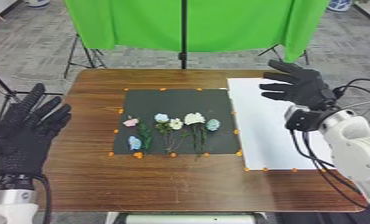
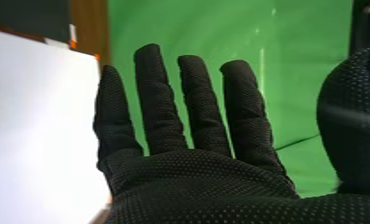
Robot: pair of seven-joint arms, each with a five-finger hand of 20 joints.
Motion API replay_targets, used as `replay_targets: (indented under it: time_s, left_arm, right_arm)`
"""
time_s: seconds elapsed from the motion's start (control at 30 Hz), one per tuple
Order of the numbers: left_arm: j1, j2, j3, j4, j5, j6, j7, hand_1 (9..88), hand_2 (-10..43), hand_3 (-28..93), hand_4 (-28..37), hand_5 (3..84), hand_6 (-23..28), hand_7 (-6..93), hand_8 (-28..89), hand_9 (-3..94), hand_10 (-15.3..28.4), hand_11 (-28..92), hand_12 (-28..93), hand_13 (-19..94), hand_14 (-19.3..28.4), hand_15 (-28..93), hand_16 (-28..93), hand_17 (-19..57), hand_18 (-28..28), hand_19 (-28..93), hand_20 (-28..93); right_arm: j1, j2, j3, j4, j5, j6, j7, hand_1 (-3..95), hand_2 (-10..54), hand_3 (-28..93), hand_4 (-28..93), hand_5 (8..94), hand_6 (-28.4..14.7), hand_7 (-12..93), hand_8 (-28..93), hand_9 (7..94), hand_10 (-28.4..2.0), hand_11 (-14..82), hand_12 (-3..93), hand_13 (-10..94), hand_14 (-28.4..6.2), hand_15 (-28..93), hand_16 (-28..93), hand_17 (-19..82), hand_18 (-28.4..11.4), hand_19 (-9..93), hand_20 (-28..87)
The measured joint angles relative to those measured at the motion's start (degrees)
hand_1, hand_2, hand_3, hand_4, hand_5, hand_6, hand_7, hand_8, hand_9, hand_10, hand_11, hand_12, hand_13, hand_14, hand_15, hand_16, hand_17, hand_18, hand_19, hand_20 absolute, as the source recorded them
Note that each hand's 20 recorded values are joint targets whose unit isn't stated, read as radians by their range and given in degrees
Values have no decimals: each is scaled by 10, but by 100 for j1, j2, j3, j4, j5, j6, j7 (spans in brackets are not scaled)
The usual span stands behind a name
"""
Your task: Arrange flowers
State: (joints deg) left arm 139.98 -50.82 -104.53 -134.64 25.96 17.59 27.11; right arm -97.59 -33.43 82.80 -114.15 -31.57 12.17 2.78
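Note:
My left hand [image 1: 23, 132] is at the table's left edge, fingers straight and spread, apart from the flowers. My right hand [image 1: 297, 87] is over the upper part of the white sheet [image 1: 266, 125], open and holding nothing. In the right wrist view my right hand [image 2: 199, 175] has its fingers extended and the thumb apart. Several flowers lie on the dark mat [image 1: 173, 95]: a pink one [image 1: 131, 122], a blue one [image 1: 134, 143], a pale blue one [image 1: 161, 118], a white one [image 1: 176, 124], a larger cream one [image 1: 194, 118] and a blue-green one [image 1: 213, 124].
The brown table [image 1: 181, 185] extends around the mat and sheet. Orange markers [image 1: 138, 155] line their edges. Behind the table a green cloth [image 1: 137, 25] hangs on a black stand [image 1: 183, 35]. Dark cables run along the right arm.

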Motion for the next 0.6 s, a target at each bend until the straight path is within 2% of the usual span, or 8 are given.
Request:
replay_targets:
  time_s: [0.07,0.2,0.37,0.6]
  left_arm:
    - [-39,-63,-46,-9,72,39,-123,183,64,764,-283,320,43,134,-98,302,178,208,132,235,251,388,-24,-81,269,559,160]
    - [-35,-177,-193,-42,351,89,-469,184,64,765,-283,320,44,138,-98,313,185,227,134,240,261,435,-40,-84,269,557,162]
    - [-37,-199,-248,-67,375,87,-503,185,65,765,-283,323,47,139,-99,316,187,229,129,240,264,449,-57,-88,265,549,161]
    - [-121,-199,-249,-96,382,86,-610,189,66,767,-283,319,51,141,-101,311,188,224,120,231,248,396,-63,-92,267,536,148]
  right_arm:
    - [-27,-51,-53,2,35,2,-5,196,20,802,-277,411,5,149,-120,446,-134,71,136,390,-180,229,158,66,-264,500,126]
    - [32,-171,-205,22,120,-39,-36,196,24,804,-277,414,5,154,-120,454,-141,81,141,393,-182,266,166,62,-261,509,136]
    - [77,-231,-298,18,391,-157,-132,195,28,808,-279,417,6,154,-122,454,-140,84,139,387,-182,265,156,56,-254,503,135]
    - [-66,-239,-176,-11,517,-292,-222,194,37,813,-280,418,8,156,-124,456,-139,84,136,388,-177,242,149,50,-247,485,130]
